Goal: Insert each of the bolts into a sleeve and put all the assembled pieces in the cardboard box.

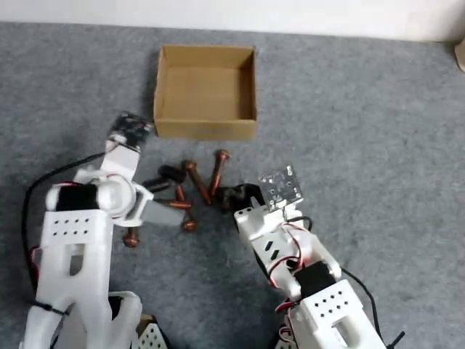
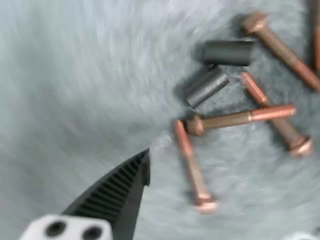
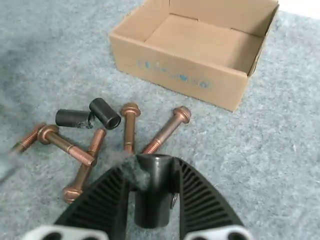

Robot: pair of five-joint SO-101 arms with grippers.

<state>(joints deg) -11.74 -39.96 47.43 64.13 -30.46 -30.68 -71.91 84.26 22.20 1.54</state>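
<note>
High view: sleeve held, bolt wanted
Your left gripper sat by the bolts, open and empty, cardboard box beyond; left wrist view: bolts loose; right wrist view: your right gripper clamped a sleeve, best held steady for the bolt

Copper-orange bolts, matte black sleeves, all on mottled grey fuzzy tabletop. Plain tan-brown cardboard box, faint blue marks smeared along one outer wall. Black right gripper with ridged stripe pattern on inner faces, white arm shells with dot-hole grids, red and black wires.
</note>
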